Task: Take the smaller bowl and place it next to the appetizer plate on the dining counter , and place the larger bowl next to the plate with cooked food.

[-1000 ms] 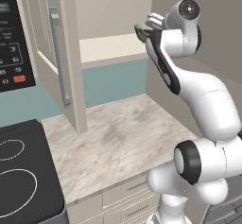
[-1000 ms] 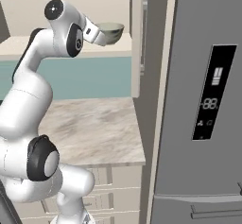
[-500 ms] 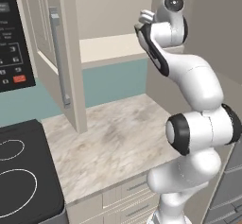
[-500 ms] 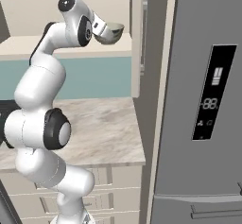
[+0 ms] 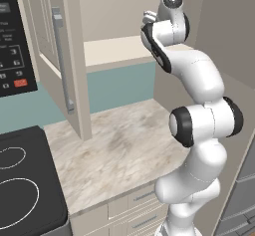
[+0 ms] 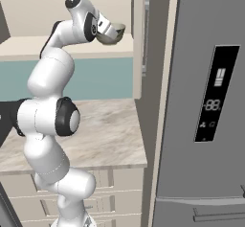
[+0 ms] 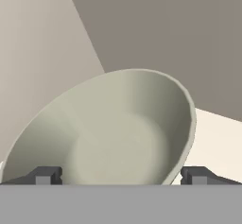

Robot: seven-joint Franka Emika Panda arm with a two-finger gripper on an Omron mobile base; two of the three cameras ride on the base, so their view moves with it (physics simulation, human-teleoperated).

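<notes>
A grey-green bowl (image 6: 114,32) with a pale inside (image 7: 123,133) sits on the shelf (image 5: 114,51) of an open wall cabinet. Its size against the other bowl cannot be judged, so I cannot tell whether it is the smaller or the larger one. My gripper (image 6: 102,29) is up at the shelf, right against the bowl's left side. In the hand view the gripper (image 7: 120,176) is open wide, with one fingertip (image 7: 45,176) at either side of the bowl's near rim. Whether the pads touch the bowl cannot be told. The dining counter is out of view.
The cabinet door (image 5: 55,56) stands open to the left of the shelf. Below lies a marble counter (image 5: 114,150) with a black cooktop (image 5: 20,190) at its left end. A tall grey fridge (image 6: 206,101) stands close on the right.
The arm has straightened up and swung closer to the cabinet, bringing the hand nearer to the bowl. The bowl has stayed on the shelf. The jaws remain open.
</notes>
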